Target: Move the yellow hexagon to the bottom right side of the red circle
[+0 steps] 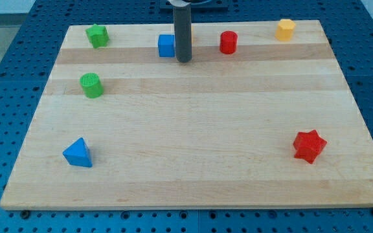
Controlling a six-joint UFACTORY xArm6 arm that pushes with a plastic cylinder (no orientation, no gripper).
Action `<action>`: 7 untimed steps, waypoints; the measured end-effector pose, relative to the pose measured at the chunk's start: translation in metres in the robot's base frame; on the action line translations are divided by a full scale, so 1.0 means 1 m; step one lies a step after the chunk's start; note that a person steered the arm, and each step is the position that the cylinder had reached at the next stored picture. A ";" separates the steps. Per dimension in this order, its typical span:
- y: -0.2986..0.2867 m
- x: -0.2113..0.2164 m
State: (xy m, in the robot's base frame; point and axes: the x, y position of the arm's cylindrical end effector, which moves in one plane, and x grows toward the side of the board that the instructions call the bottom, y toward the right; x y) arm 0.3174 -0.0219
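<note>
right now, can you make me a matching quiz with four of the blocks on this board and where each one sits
Blocks:
1. yellow hexagon
2. red star
3. blue triangle
4. blue cube

Places:
A. the view's bottom left
B. just left of my tip
C. the view's top right
D. the view's bottom right

Pairs: 1-C, 2-D, 3-A, 4-B

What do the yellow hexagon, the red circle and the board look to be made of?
The yellow hexagon and the red circle look like moulded or printed plastic: flat, even colour, matte. The board looks like light wood, with grain and joined strips showing. My tip sits right of the blue cube.
</note>
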 end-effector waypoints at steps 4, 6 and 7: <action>0.202 0.004; 0.272 -0.028; 0.287 -0.058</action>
State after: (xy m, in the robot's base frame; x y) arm 0.2593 0.2655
